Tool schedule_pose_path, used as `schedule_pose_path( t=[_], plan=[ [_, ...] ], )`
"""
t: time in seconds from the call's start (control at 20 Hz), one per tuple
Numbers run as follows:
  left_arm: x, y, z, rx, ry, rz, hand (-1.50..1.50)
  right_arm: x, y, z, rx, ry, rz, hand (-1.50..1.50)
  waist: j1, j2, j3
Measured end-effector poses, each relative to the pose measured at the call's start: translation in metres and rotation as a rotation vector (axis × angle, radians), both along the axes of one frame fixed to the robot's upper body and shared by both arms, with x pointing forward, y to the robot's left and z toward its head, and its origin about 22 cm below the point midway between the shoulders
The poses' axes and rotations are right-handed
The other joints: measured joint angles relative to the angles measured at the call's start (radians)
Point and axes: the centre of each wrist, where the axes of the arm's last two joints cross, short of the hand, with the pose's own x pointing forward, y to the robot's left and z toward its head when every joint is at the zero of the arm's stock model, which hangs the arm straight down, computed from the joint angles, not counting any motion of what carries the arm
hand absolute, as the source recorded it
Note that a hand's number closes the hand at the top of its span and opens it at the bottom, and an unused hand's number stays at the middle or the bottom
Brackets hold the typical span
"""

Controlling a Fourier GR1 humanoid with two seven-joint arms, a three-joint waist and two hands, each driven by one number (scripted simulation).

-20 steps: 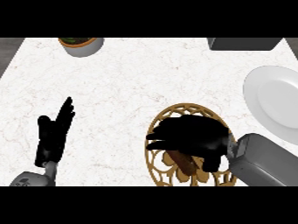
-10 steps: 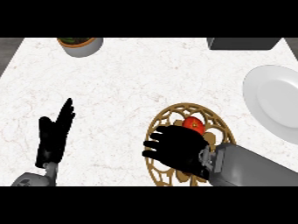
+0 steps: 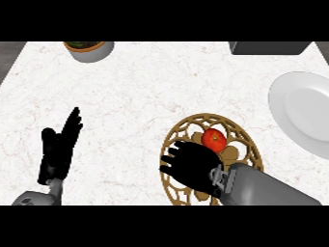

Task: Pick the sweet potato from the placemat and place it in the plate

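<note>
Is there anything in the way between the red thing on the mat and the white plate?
No. Only bare counter shows between the red thing on the brown mat and the plate. The right hand sits just beside it.

1. The black left hand [image 3: 56, 150] shows in the lower left of the frame. Its fingers are straight and point up, with the thumb out to the left side. It is resting.
2. Its grey forearm comes in from the bottom edge, and only a small bit shows.
3. The black right hand [image 3: 189, 163] is in the lower middle. Its fingers are spread and a little bent, and they hold nothing.
4. Its thick grey forearm comes in from the lower right.
</note>
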Motion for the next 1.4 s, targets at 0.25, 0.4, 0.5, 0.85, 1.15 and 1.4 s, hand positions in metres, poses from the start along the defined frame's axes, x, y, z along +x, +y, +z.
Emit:
schedule_pose_path(
  t=[0.25,0.4,0.5,0.85,1.15,1.4],
  plan=[
    [-0.002,0.003,-0.001,0.0,-0.002,0.001,0.0,0.004,0.005,-0.008,-0.031,0.013,0.011,-1.5,0.001,0.0,0.0],
    [-0.004,0.004,0.002,-0.006,0.001,0.003,0.0,0.008,0.008,-0.018,-0.04,0.013,0.005,-1.5,0.002,0.0,0.0],
    [0.0,-0.002,0.005,-0.01,0.001,0.0,0.0,0.006,0.005,-0.021,-0.042,0.014,0.004,-1.5,0.0,0.0,0.0],
    [-0.001,0.002,0.003,-0.002,-0.005,0.001,0.0,0.012,0.004,-0.033,-0.053,0.01,-0.006,-1.5,0.001,0.0,0.0],
    [-0.001,-0.005,0.001,-0.003,0.001,-0.004,0.0,0.018,0.003,-0.041,-0.052,-0.003,0.029,1.5,0.001,-0.003,0.0],
    [-0.007,0.003,0.004,-0.005,0.003,0.0,0.0,0.021,-0.001,-0.041,-0.01,-0.032,0.092,1.5,0.003,-0.004,0.001]
  ],
)
